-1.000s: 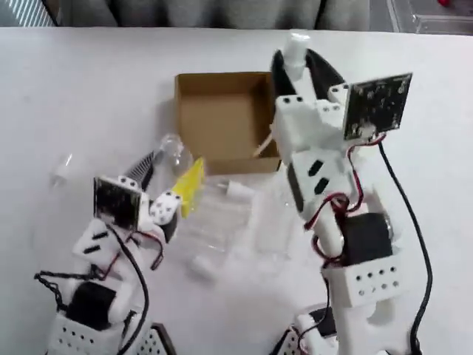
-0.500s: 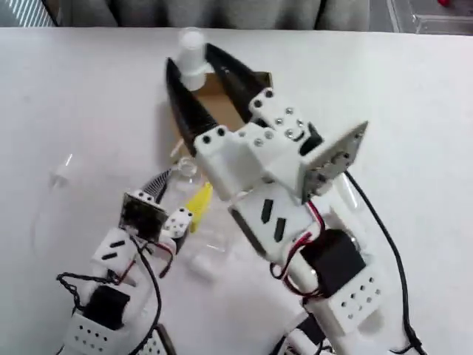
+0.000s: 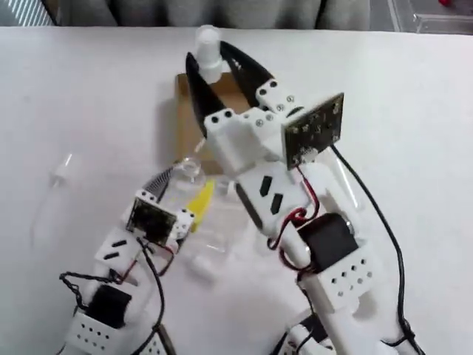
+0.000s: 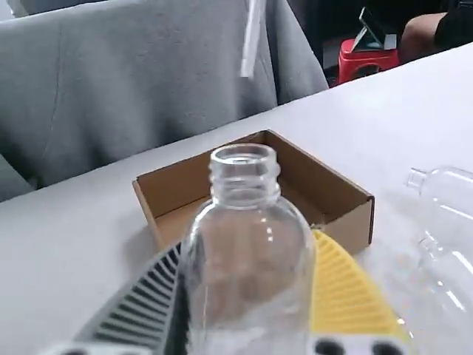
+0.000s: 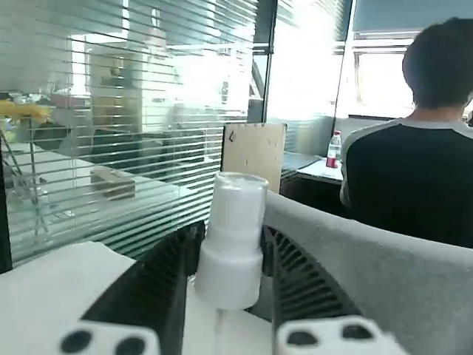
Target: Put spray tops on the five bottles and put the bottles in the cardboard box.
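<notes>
Evidently the capping step is in hand: a top is held above an open bottle, not yet fitted.
Over the tabletop [image 3: 414,111] the right arm [image 3: 295,214] rears above the cardboard box [image 3: 194,111], the right hand [image 3: 209,55] clenched on a white spray top [image 5: 235,237] whose tube [image 4: 251,41] hangs down. The left hand [image 3: 179,188] grasps a clear bottle [image 4: 244,244] upright just beside the box's near wall, neck open. The next move, by the look of it, calls for lowering the top so the tube enters the neck, then seating and twisting it. Other bottles [image 4: 443,196] lie near, uncapped.
</notes>
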`<action>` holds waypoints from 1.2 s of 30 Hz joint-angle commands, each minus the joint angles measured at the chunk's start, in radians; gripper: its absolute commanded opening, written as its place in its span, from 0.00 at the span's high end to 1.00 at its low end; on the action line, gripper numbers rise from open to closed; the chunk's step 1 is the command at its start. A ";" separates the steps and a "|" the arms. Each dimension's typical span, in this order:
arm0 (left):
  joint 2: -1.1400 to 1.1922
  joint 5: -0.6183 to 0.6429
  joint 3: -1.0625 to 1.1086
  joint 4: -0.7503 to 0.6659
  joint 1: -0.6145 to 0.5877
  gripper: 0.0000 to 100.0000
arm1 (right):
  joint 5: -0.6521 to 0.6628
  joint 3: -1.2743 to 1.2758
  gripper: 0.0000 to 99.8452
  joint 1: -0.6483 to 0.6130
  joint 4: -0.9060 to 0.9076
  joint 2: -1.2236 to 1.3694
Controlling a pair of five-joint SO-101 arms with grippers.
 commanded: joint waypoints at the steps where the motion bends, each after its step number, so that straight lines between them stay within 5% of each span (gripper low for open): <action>1: -0.013 -0.009 -0.008 -0.038 0.013 0.98 | 0.008 0.014 0.98 0.021 -0.018 -0.008; 15: -0.013 -0.009 -0.006 -0.037 0.013 0.98 | 0.009 0.186 0.98 -0.005 -0.159 -0.116; 36: -0.013 -0.009 -0.006 -0.037 0.013 0.98 | -0.077 0.155 0.98 -0.012 -0.102 -0.074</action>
